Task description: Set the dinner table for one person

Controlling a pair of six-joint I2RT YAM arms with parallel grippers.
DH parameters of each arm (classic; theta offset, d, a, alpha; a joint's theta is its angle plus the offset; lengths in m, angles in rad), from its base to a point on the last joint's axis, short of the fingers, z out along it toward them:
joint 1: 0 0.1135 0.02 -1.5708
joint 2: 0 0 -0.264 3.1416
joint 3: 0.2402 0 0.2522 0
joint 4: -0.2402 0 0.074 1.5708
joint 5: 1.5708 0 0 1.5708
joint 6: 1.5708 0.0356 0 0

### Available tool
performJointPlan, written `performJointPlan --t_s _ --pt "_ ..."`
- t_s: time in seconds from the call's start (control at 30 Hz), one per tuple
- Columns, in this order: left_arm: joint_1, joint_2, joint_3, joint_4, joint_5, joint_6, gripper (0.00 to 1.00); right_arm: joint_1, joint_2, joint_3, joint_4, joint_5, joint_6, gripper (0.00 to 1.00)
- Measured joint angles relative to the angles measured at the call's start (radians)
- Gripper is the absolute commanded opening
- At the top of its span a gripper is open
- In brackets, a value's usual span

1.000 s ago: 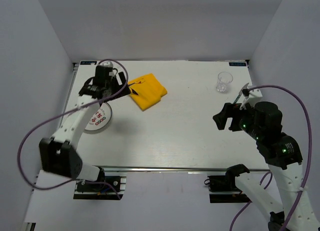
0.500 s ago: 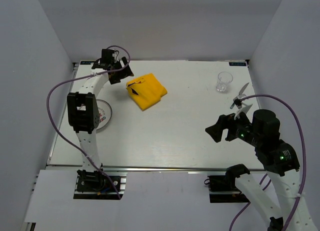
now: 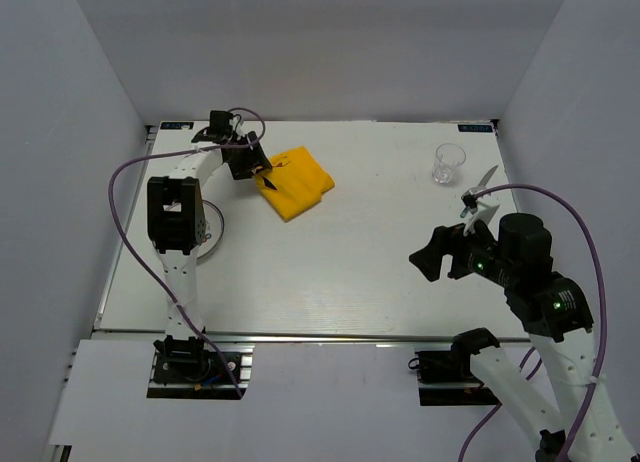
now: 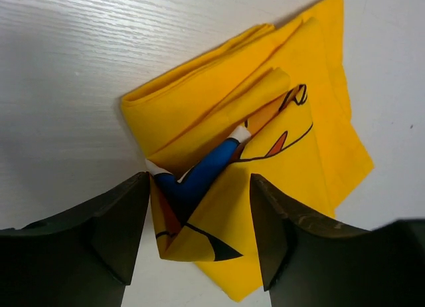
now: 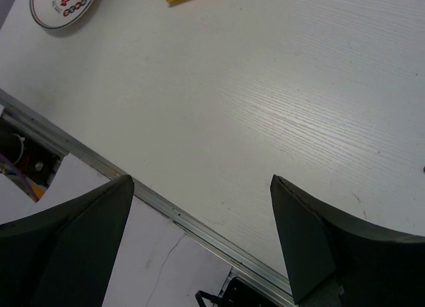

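The worktop (image 3: 350, 272) lies under both my arms, its rail (image 3: 350, 337) along the near edge. Nearest, my right end effector (image 5: 200, 184) hangs wide and empty over bare board. Further out, the plate (image 3: 210, 237) sits partly under my left arm. Beyond it my left end effector (image 4: 199, 181) straddles a loose folded corner of the cloth (image 4: 279, 134), jaws apart, nothing pinched yet. The risk is that I catch only the top layer, so the cloth unfolds or drags. The glass (image 3: 448, 164) stands far right.

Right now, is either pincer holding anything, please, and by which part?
Nothing: the left pincer straddles the yellow cloth at its folded corner, jaws apart; the right pincer is open, empty.
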Motion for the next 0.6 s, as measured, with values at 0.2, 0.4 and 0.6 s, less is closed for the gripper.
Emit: performJointPlan --t_s 0.2,0.4,0.6 --pt "0.0 -0.001 -0.046 0.032 0.055 -0.003 0.35 0.0 0.015 -0.014 0.001 0.035 0.002 0.89" --pt "-0.001 -0.001 -0.047 0.043 0.099 -0.011 0.01 0.0 0.02 -0.02 0.0 0.042 0.003 0.89" --pt "-0.014 -0.012 -0.04 0.058 0.113 -0.003 0.0 0.0 0.023 -0.028 0.007 0.042 0.003 0.89"
